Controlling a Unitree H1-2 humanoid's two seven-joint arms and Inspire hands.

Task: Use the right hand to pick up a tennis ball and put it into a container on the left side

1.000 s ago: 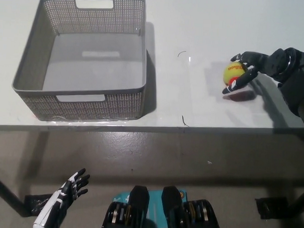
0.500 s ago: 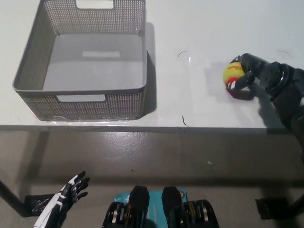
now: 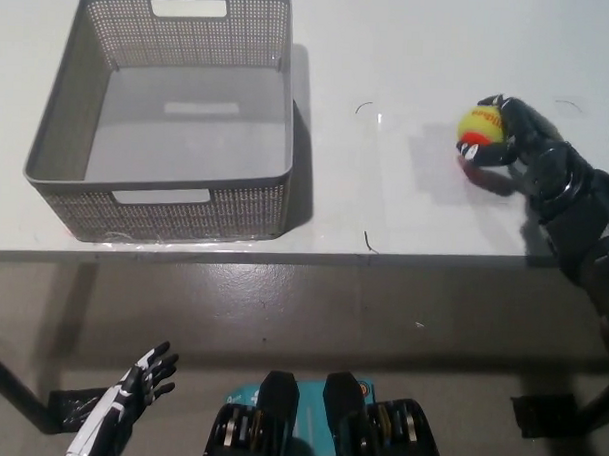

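One tennis ball (image 3: 480,125) sits on the white table (image 3: 411,52) at the right, well apart from the grey basket (image 3: 160,198); my right hand (image 3: 516,137) curls round its far and right sides, touching, but closure unconfirmed, cannot tell if gripped. Left hand (image 3: 144,375) rests low, fingers spread, empty. Risk: a partial wrap could squeeze the ball out and roll it away on lifting.

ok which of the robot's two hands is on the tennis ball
The black right hand, its fingers around the tennis ball on the table. The white left hand hangs below, holding nothing.
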